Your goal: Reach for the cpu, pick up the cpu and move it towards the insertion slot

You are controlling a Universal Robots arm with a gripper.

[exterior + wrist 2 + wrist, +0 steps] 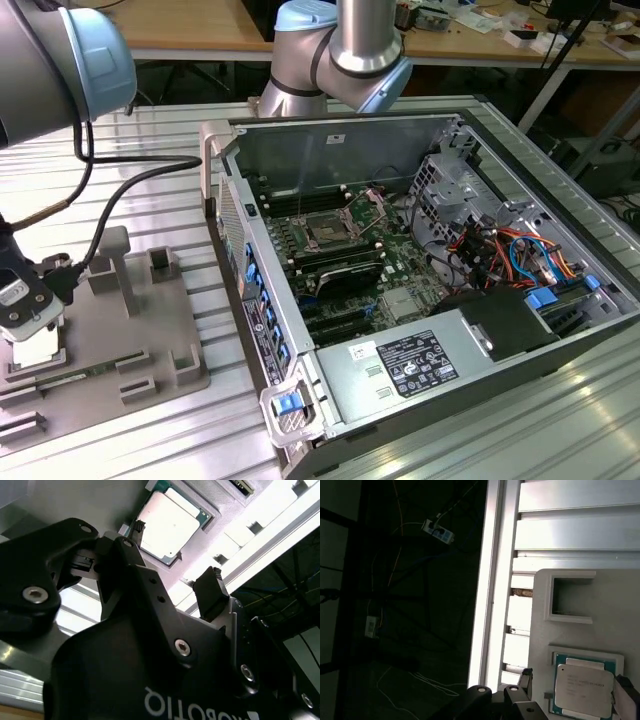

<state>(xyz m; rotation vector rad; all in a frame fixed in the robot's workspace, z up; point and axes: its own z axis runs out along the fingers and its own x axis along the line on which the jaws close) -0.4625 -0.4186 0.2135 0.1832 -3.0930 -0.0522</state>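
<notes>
The slot (328,228) is seen in the exterior view, the chip (167,525) under the wide-spread gripper (175,550) in both wrist views.

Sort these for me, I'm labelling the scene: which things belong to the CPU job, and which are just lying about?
Part of the job: the cpu, lying in the grey tray; the open gripper above it; the insertion slot inside the computer case.
Just lying about: power supply; bundled cables; drive cage.
</notes>
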